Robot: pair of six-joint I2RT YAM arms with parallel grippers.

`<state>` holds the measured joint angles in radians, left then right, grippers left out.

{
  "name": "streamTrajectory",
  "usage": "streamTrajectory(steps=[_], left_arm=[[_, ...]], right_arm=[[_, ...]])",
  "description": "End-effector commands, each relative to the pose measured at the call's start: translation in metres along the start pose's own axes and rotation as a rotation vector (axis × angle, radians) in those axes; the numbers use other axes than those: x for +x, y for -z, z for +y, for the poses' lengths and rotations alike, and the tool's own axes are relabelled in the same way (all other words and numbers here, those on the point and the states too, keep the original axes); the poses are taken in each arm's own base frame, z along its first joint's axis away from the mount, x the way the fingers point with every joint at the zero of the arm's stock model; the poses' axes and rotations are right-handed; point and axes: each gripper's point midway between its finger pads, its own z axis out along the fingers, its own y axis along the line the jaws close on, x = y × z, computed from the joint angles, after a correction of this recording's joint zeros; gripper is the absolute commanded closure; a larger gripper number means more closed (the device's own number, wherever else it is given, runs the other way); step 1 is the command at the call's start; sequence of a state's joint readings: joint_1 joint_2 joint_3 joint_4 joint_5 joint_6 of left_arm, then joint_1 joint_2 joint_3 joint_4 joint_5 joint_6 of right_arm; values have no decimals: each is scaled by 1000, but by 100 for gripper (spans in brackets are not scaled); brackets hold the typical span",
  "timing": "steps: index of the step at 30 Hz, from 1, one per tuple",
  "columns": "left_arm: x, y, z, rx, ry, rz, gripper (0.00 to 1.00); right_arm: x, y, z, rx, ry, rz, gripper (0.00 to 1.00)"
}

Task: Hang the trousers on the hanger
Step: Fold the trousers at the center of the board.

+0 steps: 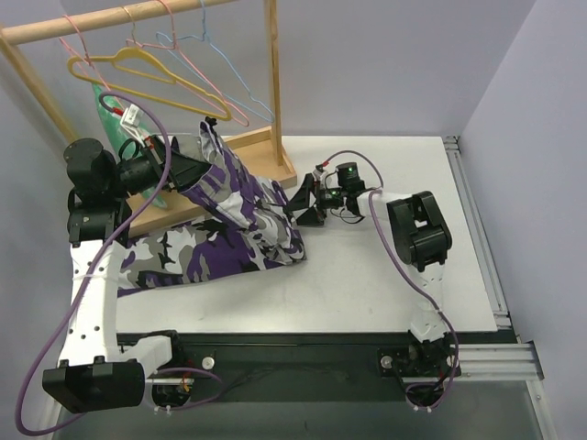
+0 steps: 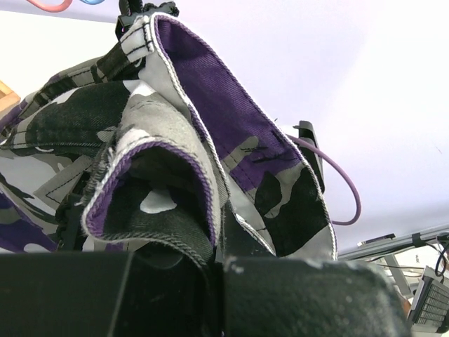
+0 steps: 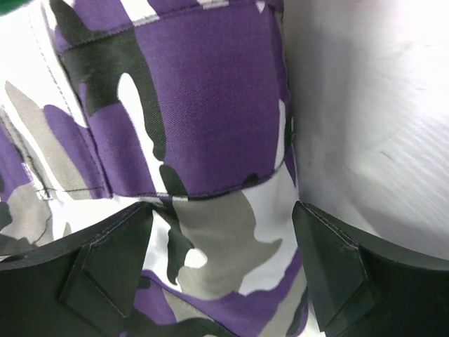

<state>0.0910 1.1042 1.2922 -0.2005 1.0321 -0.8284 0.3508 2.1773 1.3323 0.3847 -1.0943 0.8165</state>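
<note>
Trousers [image 1: 220,234] in purple, black, white and grey camouflage lie across the left half of your white table [image 1: 385,284]. One end is pulled up off the surface toward the wooden rack [image 1: 272,82] at the back. Your left claw [image 1: 209,126] is clamped on that raised end. In the left wrist view the cloth bunches in thick folds right in front of the camera beyond the claw's black fingers. You can see a stitched hem curling over and the purple inner side showing.

Your right claw [image 1: 307,203] sits low at the right edge of the trousers, near the middle of the table. Its jaws stand wide apart and grip nothing. In the right wrist view its two black fingers [image 3: 105,260] frame the camouflage cloth. The trouser edge runs between them, and bare table shows to the right of it. You cannot tell from these views whether the fingertips touch the cloth.

Your yellow hanger [image 1: 128,57] hangs by its hook from the rack's top rail, above and to the left of the raised cloth, with nothing on it. Pink hangers [image 1: 167,11] and a blue hanger [image 1: 252,92] hang on the same rail beside it. A green garment [image 1: 108,115] hangs below them, behind your left arm.
</note>
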Motion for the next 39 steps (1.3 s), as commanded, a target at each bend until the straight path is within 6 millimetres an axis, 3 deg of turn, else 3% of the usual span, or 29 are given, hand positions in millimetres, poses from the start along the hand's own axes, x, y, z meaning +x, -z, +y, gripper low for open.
streamTrajectory(steps=[1, 8, 12, 14, 15, 18, 19, 22, 25, 26, 27, 28, 29, 32, 34, 36, 39], left_arm=[[-18, 10, -43, 85, -157, -50, 100], [-18, 10, -42, 87, -153, -45, 100], [-17, 9, -41, 89, -148, -40, 100], [-16, 9, -41, 90, -146, -39, 100], [-15, 9, -37, 85, -139, -39, 100], [-13, 7, -29, 71, -128, -46, 100], [-12, 7, -25, 64, -129, -49, 100], [-8, 5, -11, 35, -121, -56, 100], [-7, 0, 1, 4, -135, -59, 100], [-6, -2, 4, -7, -139, -57, 100], [-6, -8, 12, -30, -133, -52, 100], [-3, -11, 17, -48, -152, -36, 100], [3, -23, 24, -60, -146, -13, 100], [32, -55, 25, -24, -142, 84, 100], [39, -71, 30, -22, -145, 99, 100], [48, -87, 37, -17, -142, 126, 100], [54, -103, 45, -10, -152, 151, 100]], right_arm=[[21, -19, 9, -64, -8, 70, 18], [33, -29, 7, -83, -36, 104, 23], [37, -35, 15, -124, -66, 111, 54], [35, -36, 21, -146, -84, 109, 64], [31, -36, 27, -171, -66, 104, 76], [20, -29, 33, -200, -99, 89, 100], [17, -26, 35, -204, -109, 84, 100], [0, -2, 27, -189, -121, 28, 100], [-20, 39, 8, -119, -123, -67, 100], [-25, 53, 8, -91, -22, -97, 100], [-23, 73, -15, 4, -101, -102, 100], [-23, 84, -23, 59, -85, -107, 100], [-17, 108, -29, 132, -45, -85, 100], [-9, 146, -41, 238, -26, -91, 100], [-9, 183, -57, 300, -56, -142, 100], [3, 222, -75, 399, -80, -167, 100], [15, 259, -86, 459, -131, -232, 100]])
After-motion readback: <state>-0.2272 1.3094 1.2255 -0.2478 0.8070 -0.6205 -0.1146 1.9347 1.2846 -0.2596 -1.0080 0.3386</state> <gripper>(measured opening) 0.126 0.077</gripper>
